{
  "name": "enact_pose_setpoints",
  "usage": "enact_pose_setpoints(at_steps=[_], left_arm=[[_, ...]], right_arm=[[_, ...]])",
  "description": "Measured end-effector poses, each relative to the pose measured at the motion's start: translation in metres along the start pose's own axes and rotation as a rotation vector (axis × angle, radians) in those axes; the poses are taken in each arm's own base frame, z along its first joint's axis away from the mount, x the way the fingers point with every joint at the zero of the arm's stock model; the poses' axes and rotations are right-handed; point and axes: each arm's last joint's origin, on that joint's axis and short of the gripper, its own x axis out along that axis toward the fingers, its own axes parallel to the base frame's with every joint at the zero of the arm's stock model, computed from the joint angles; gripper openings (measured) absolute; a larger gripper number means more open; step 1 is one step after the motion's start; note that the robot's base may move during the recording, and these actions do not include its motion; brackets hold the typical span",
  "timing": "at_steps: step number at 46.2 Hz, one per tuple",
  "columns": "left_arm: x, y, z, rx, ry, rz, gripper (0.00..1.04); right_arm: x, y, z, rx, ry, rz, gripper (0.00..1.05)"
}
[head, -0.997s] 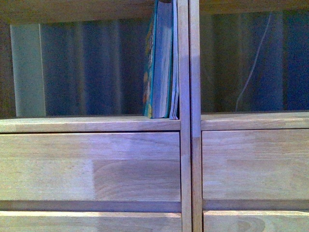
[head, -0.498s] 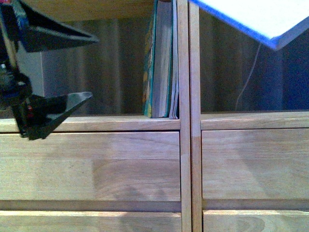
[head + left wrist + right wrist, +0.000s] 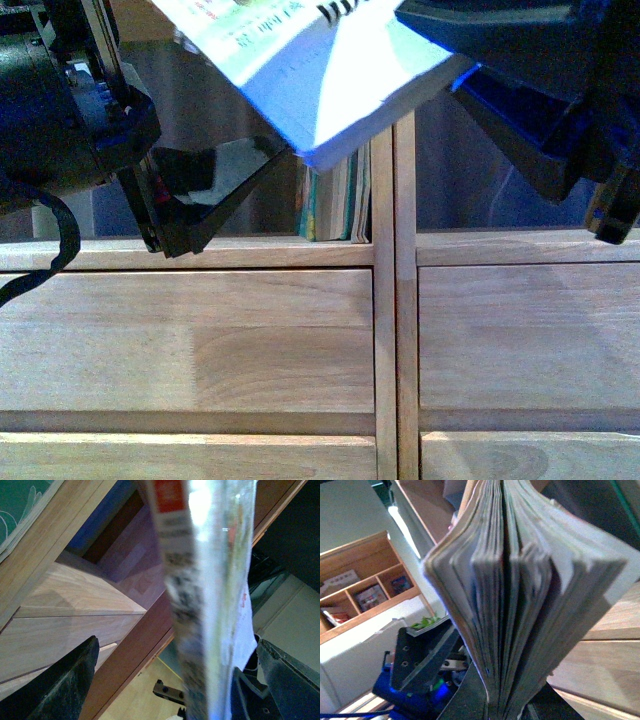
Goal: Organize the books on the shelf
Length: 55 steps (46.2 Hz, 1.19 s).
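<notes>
My right gripper (image 3: 470,75) is shut on the white book (image 3: 320,70), which lies tilted across the top of the front view with red and green print on its cover. In the right wrist view its page edges (image 3: 520,605) fan out between the jaws. My left gripper (image 3: 185,130) is open, its jaws set either side of the book's spine (image 3: 205,595), not closed on it. Taller teal-spined books (image 3: 335,205) stand upright in the shelf's (image 3: 190,255) left compartment against the centre divider, partly hidden by the white book.
Plain drawer fronts (image 3: 190,340) fill the shelf below the open compartments. The right compartment (image 3: 470,190) shows behind my right gripper. A second wooden unit (image 3: 365,590) with small items shows in the right wrist view.
The white book has swung down and left across the view with my right gripper now showing. My left gripper has moved right and up to straddle the book.
</notes>
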Motion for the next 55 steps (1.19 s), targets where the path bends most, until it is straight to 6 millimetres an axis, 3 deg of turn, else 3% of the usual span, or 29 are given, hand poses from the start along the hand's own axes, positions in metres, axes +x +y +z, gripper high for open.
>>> enact_pose_setpoints(at_steps=[9,38,48,55], left_arm=[[-0.001,-0.004,0.003,0.034,-0.016,-0.019,0.93],[-0.009,-0.014,0.000,0.073,-0.040,-0.049,0.28],[-0.011,-0.015,-0.003,0.078,-0.028,-0.053,0.08],[-0.012,-0.016,-0.002,0.100,-0.035,-0.033,0.07]], right_arm=[[0.005,0.010,-0.012,0.098,0.018,0.053,0.07],[0.013,0.000,-0.039,0.292,0.030,0.010,0.08],[0.015,0.002,-0.051,0.358,0.072,0.025,0.31],[0.013,0.003,-0.054,0.377,0.081,0.028,0.45]])
